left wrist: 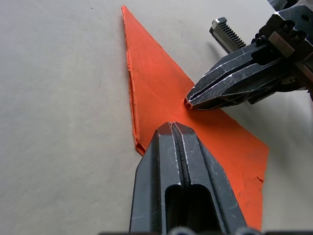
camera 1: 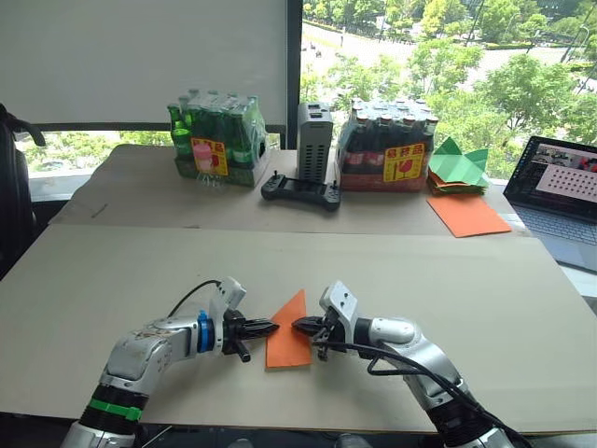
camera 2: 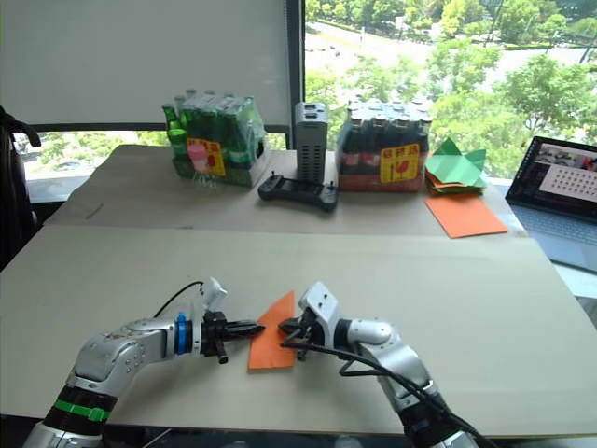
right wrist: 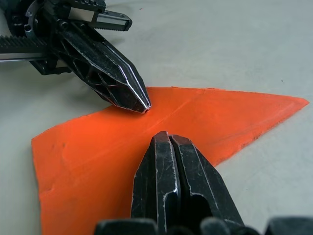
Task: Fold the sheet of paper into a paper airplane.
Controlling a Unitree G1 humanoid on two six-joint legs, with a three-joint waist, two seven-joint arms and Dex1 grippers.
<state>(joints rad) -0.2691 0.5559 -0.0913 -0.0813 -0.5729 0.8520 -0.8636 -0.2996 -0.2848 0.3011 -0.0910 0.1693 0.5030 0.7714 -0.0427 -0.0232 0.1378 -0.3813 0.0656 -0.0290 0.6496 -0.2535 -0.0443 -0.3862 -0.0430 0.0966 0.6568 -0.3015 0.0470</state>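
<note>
The sheet of paper [camera 1: 288, 338] lies flat on the table near its front edge, a bright orange layered wedge with its point facing away from me. My left gripper [camera 1: 272, 328] is shut, its tips pressing down on the wedge's left side. From the opposite side my right gripper [camera 1: 297, 326] is also shut, tips on the paper. In the left wrist view the left gripper [left wrist: 172, 126] and the right gripper [left wrist: 189, 103] nearly meet over the paper [left wrist: 156, 88]. The right wrist view shows the right gripper [right wrist: 166, 135], the left gripper [right wrist: 145, 106] and the wedge [right wrist: 205, 122].
At the table's far side stand a pack of green bottles [camera 1: 216, 140], a grey box [camera 1: 314, 140] with a black controller [camera 1: 300, 192], and a pack of dark bottles [camera 1: 388, 145]. Green paper shapes [camera 1: 457, 163], a larger orange sheet [camera 1: 468, 215] and a laptop [camera 1: 562, 187] are at the far right.
</note>
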